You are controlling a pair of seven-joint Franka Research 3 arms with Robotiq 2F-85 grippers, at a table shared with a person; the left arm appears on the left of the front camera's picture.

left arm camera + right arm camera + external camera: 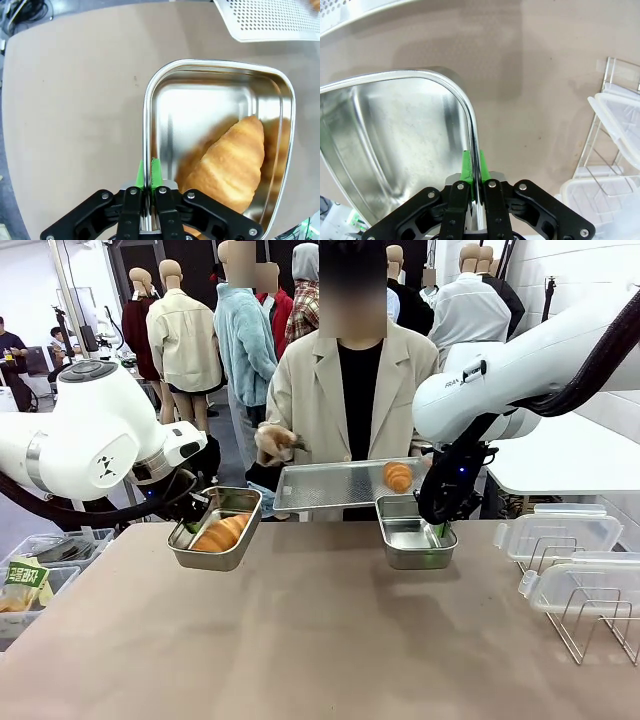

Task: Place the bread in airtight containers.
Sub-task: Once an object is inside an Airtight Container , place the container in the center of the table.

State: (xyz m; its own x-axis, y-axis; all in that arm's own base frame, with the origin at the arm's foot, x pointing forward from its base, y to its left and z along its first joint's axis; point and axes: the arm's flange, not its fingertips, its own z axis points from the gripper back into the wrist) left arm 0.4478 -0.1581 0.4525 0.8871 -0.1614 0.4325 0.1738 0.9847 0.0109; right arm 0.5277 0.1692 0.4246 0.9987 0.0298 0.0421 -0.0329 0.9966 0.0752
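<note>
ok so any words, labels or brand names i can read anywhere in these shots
"FRAN": on the right arm; the letters after it are unreadable
green packet at far left: has print, too blurred to read
left container, right container: no print on either

Partial lettering "FRAN" on right arm (525,365); green packet (22,585) print illegible

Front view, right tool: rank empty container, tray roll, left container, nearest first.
1. empty container: rim in the right tool.
2. roll on the tray: just beyond, slightly left.
3. left container: far left, holds the other roll.
</note>
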